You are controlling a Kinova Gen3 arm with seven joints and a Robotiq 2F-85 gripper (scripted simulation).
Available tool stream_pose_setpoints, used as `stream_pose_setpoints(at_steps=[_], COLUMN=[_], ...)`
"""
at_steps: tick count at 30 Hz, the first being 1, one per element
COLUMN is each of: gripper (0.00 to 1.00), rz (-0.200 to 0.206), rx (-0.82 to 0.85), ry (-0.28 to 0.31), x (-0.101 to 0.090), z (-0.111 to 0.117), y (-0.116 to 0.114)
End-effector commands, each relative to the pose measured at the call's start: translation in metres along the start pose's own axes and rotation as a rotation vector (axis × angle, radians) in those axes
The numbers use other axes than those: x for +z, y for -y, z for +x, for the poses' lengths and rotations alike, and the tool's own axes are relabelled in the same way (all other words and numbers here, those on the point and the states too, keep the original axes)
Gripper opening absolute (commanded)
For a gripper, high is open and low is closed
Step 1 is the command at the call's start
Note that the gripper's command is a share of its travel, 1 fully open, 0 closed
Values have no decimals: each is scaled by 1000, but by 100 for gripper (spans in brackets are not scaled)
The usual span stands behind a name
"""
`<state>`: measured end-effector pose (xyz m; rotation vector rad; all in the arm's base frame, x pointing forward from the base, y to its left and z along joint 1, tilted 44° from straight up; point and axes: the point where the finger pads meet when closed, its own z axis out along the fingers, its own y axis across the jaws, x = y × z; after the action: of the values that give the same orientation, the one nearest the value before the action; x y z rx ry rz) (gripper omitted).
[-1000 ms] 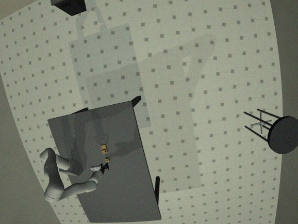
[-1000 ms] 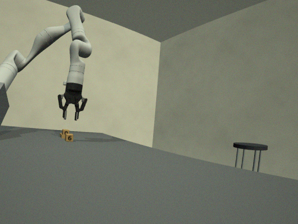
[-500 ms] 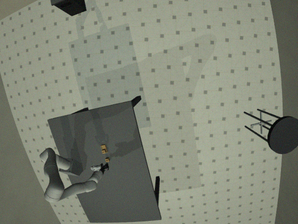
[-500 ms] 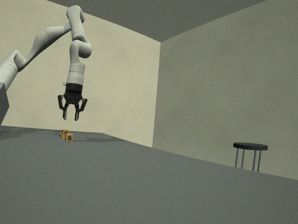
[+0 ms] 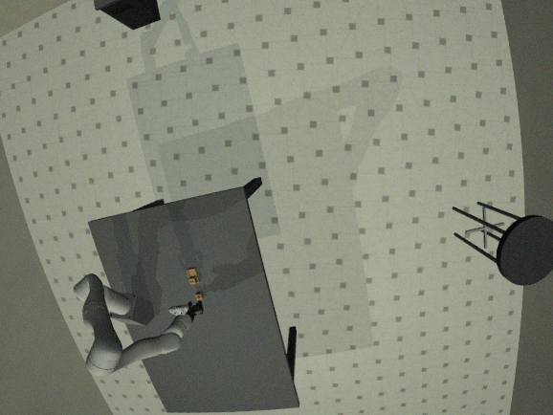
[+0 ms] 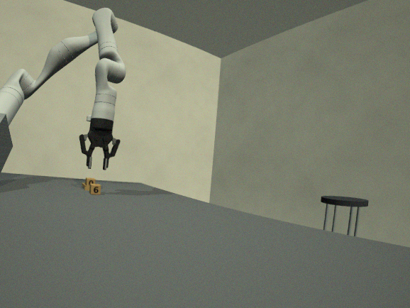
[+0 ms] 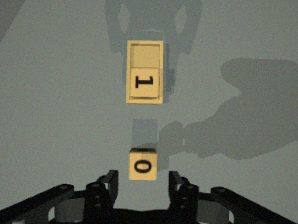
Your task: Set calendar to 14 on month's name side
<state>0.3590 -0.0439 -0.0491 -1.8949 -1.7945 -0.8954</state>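
The gripper (image 5: 199, 310) (image 6: 97, 168) (image 7: 143, 181) hangs above the table (image 5: 220, 344) (image 6: 213, 262) (image 7: 60, 100), its fingers about half open, holding nothing. Nearest in the exterior view, the loose cube (image 5: 199, 295) (image 6: 96, 189) (image 7: 143, 165) shows 6 towards the viewer and 0 on top. Just beyond, on the left, the tray (image 5: 190, 271) (image 6: 84, 186) (image 7: 129, 75) holds the other cube (image 5: 193, 278) (image 6: 91, 182) (image 7: 145, 82), topped with a 1. Far right stands a round stool (image 5: 528, 251) (image 6: 344, 201), before plain walls (image 6: 312, 117).

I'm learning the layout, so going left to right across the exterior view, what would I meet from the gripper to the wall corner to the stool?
Gripper → vertical wall corner → round black stool
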Motion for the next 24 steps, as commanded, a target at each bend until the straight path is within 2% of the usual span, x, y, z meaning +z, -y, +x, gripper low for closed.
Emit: stream_pose_setpoints(at_steps=[1, 24], gripper=[48, 48], rz=[3, 3], rx=[2, 2], ry=[-5, -5], x=[5, 33], z=[1, 1], y=[1, 1])
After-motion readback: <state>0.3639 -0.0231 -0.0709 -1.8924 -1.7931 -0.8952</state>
